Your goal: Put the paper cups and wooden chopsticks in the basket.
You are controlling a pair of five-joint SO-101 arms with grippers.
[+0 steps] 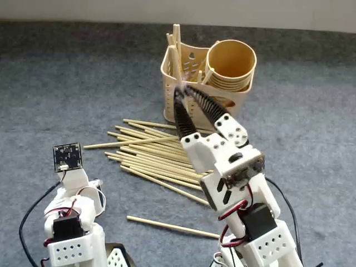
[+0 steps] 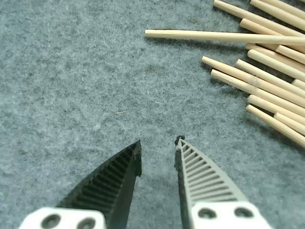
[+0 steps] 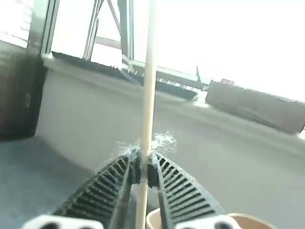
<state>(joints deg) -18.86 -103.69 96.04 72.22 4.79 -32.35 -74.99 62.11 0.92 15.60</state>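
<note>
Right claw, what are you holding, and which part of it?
The right gripper pinches one wooden chopstick between its fingertips, partway along the stick, not at an end. The left gripper is open and holds nothing.

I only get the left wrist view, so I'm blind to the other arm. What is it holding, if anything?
Observer: The right gripper is shut on one chopstick, which stands upright between its fingers.
Operator: Are any cups in the basket?
Observer: Yes, a stack of paper cups stands in the basket, and the high view shows no cup out on the table.
Operator: Any sticks outside my frame worth picking?
Observer: In the high view a stray chopstick lies alone, apart from the pile and closer to the arms' bases.
</note>
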